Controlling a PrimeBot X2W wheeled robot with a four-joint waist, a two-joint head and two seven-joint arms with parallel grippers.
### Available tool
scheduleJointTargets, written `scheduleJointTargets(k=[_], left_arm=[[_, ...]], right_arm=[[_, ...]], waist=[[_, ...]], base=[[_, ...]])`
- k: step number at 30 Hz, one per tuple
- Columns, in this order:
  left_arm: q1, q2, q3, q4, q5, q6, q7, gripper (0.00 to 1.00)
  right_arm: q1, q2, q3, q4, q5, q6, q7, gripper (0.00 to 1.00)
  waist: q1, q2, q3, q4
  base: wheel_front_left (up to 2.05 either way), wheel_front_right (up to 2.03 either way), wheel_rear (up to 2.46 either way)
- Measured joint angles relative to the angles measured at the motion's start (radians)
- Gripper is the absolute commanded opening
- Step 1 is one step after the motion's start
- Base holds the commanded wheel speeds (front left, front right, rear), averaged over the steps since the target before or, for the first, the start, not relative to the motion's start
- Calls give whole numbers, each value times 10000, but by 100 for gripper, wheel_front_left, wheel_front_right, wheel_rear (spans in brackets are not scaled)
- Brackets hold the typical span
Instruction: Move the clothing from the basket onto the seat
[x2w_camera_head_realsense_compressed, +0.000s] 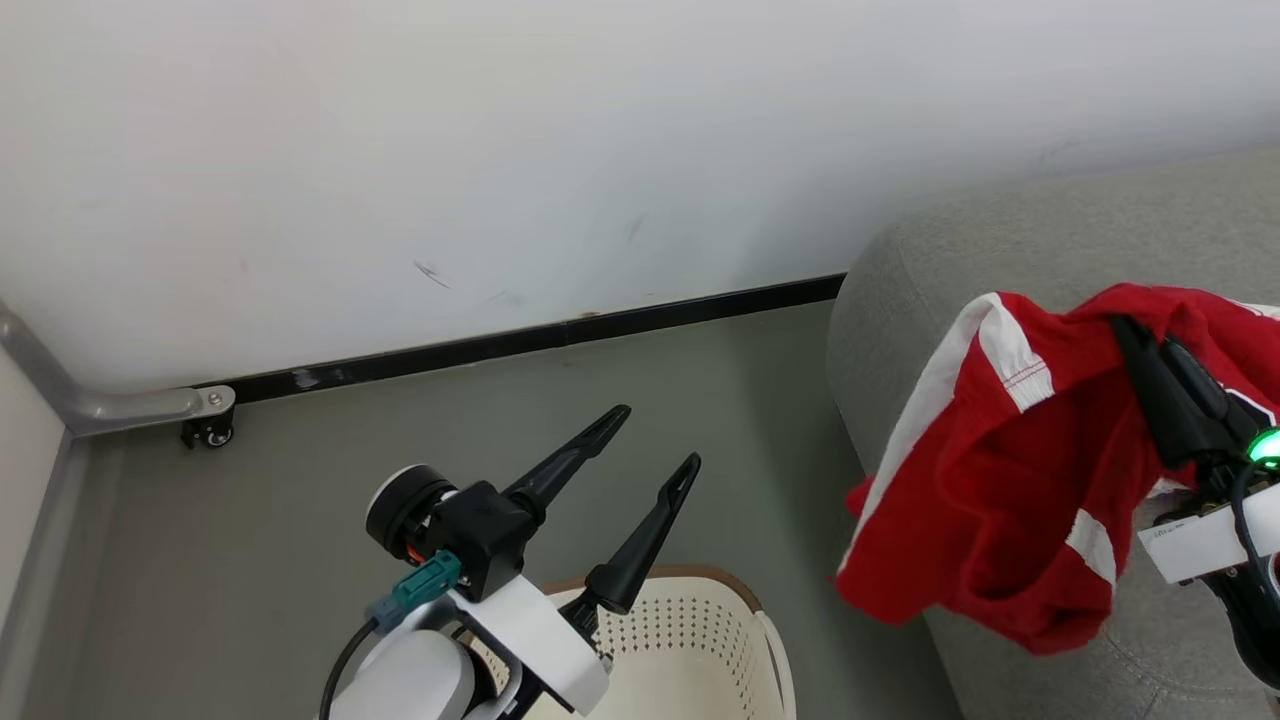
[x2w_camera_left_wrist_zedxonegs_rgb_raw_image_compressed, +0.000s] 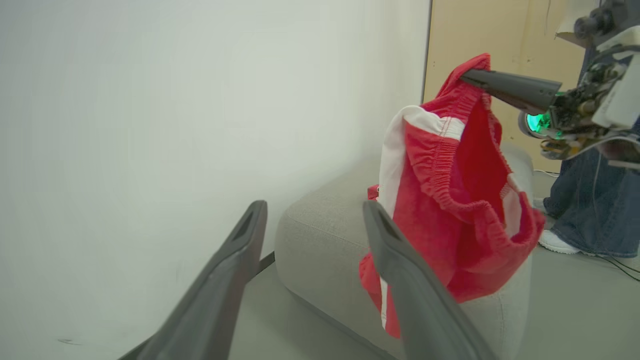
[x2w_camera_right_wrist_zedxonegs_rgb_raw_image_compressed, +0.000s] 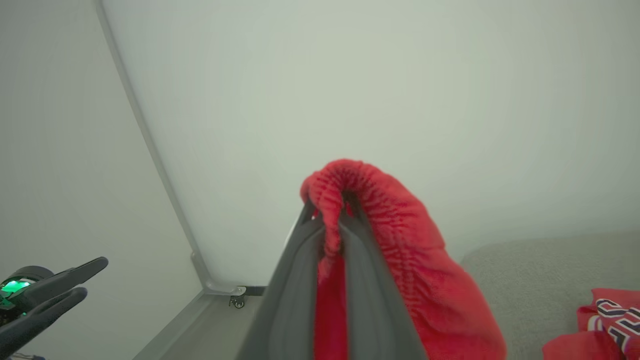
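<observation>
Right gripper (x2w_camera_right_wrist_zedxonegs_rgb_raw_image_compressed: 330, 210) pinches soft red white-trimmed clothing (x2w_camera_head_realsense_compressed: 990, 500) hanging beneath it; left gripper (x2w_camera_head_realsense_compressed: 655, 437) spread above cream perforated plastic basket (x2w_camera_head_realsense_compressed: 700, 625).

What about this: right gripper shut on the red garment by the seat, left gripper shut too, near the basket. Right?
No: the left gripper is open, fingers spread, per the head view. Otherwise yes: right gripper shut on the red garment by the seat, left near the basket.

One left gripper (x2w_camera_head_realsense_compressed: 657, 435), one right gripper (x2w_camera_right_wrist_zedxonegs_rgb_raw_image_compressed: 331, 215), two pieces of red clothing (x2w_camera_right_wrist_zedxonegs_rgb_raw_image_compressed: 415, 280), one basket (x2w_camera_head_realsense_compressed: 700, 640), one seat (x2w_camera_head_realsense_compressed: 1050, 240), one person (x2w_camera_left_wrist_zedxonegs_rgb_raw_image_compressed: 590, 210)
</observation>
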Motion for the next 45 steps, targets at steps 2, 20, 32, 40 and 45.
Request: scheduleJointTargets(k=[2, 20, 32, 40, 45], left_arm=[[1, -27, -111, -31, -36, -52, -2, 100], [261, -255, -665, -314, -130, -136, -92, 100], [384, -255, -761, -619, -82, -117, -75, 100], [360, -94, -537, -1001, 115, 150, 111, 100], [338, 6, -424, -1340, 280, 330, 242, 100]], right_arm=[[185, 2, -121, -44, -63, 0, 0, 0], [1133, -38, -792, -500, -263, 0, 0, 0], [415, -267, -903, 779, -209, 0, 0, 0], [-2640, -633, -1797, 2079, 25, 0, 290, 0], [-4126, -1003, -2385, 3058, -75, 0, 591, 0]], waist=[[0, 0, -4, -108], [-1, 0, 47, -1045], [-1, 0, 451, -1182], [0, 0, 895, -969], [-1, 0, 1206, -779]], base=[[0, 0, 0], [0, 0, 0], [0, 0, 0], [0, 0, 0], [0, 0, 0]])
